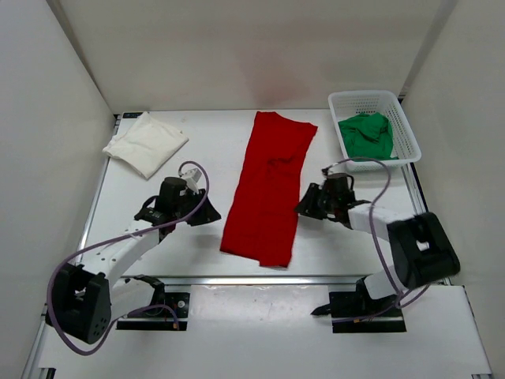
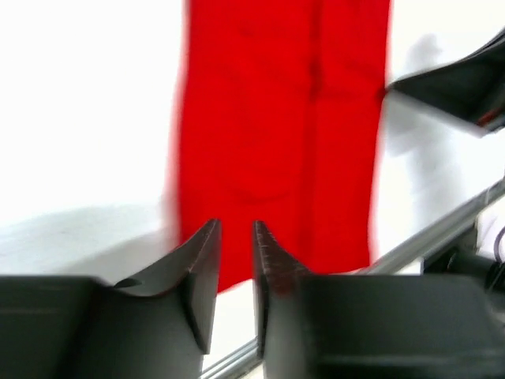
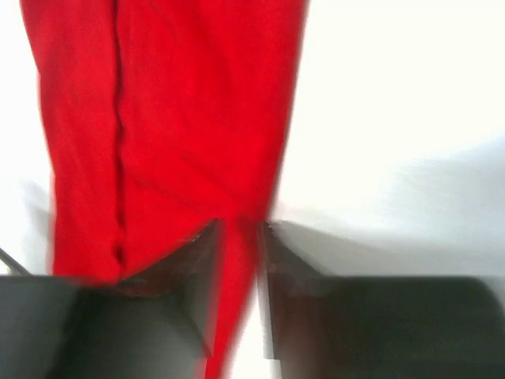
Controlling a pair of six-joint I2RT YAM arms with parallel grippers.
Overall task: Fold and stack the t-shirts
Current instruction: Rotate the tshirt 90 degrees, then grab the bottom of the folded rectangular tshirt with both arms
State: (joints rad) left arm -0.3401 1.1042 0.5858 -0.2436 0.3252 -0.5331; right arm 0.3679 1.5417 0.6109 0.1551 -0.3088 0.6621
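The red t-shirt [image 1: 268, 189] lies flat as a long narrow strip down the middle of the table, and also fills the left wrist view [image 2: 276, 118] and the right wrist view [image 3: 173, 118]. Just off the strip's left edge, my left gripper [image 1: 207, 212] [image 2: 234, 229] is open by a narrow gap with nothing in it. At the right edge, my right gripper [image 1: 304, 207] [image 3: 239, 233] has its jaws a little apart, with the shirt's edge between them; that view is blurred. The cream-white t-shirt [image 1: 146, 144] lies folded at the far left. The green t-shirt [image 1: 367, 136] is bunched in the basket.
A white mesh basket [image 1: 398, 110] stands at the far right corner. A metal rail [image 1: 276, 279] runs along the table's near edge, just beyond the red shirt's near end. Walls close in the table on the left, back and right.
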